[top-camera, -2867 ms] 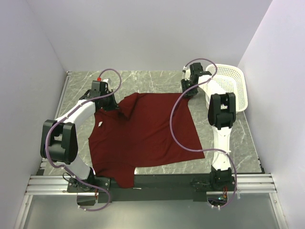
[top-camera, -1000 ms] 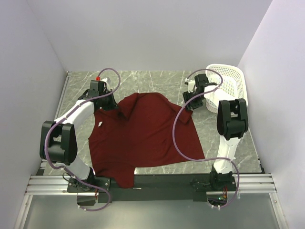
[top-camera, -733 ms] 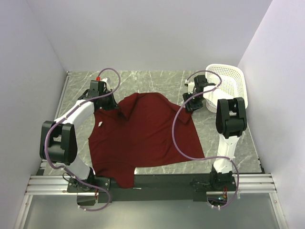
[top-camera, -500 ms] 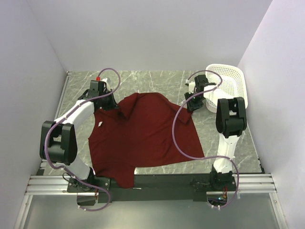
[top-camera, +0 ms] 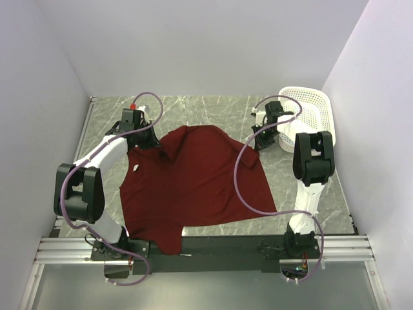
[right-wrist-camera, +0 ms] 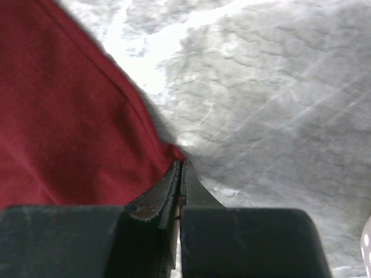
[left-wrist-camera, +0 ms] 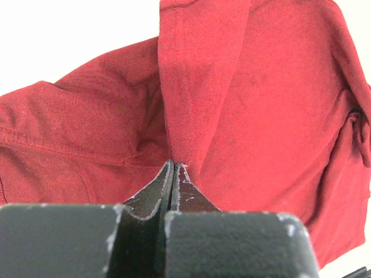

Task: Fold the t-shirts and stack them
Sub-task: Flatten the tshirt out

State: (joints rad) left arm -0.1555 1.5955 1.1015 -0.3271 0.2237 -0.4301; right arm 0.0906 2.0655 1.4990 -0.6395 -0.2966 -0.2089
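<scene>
A dark red t-shirt (top-camera: 197, 181) lies spread on the marble table, with a small white tag (top-camera: 137, 169) near its left edge. My left gripper (top-camera: 146, 143) is at the shirt's far left corner. In the left wrist view its jaws (left-wrist-camera: 174, 165) are shut on a raised fold of the red cloth (left-wrist-camera: 261, 116). My right gripper (top-camera: 260, 143) is at the shirt's far right corner. The right wrist view shows those jaws (right-wrist-camera: 180, 165) shut on the very corner of the cloth (right-wrist-camera: 64, 127), low over the table.
A white slatted basket (top-camera: 316, 116) stands at the back right, just beyond the right arm. Bare marble table (top-camera: 213, 110) shows behind the shirt and along its right side (right-wrist-camera: 278, 104). The shirt's near left part hangs over the black front rail (top-camera: 219, 244).
My right gripper has closed on the shirt's far right corner. The left gripper has kept its hold and place. The shirt's far right corner has shifted toward the front and folded over.
</scene>
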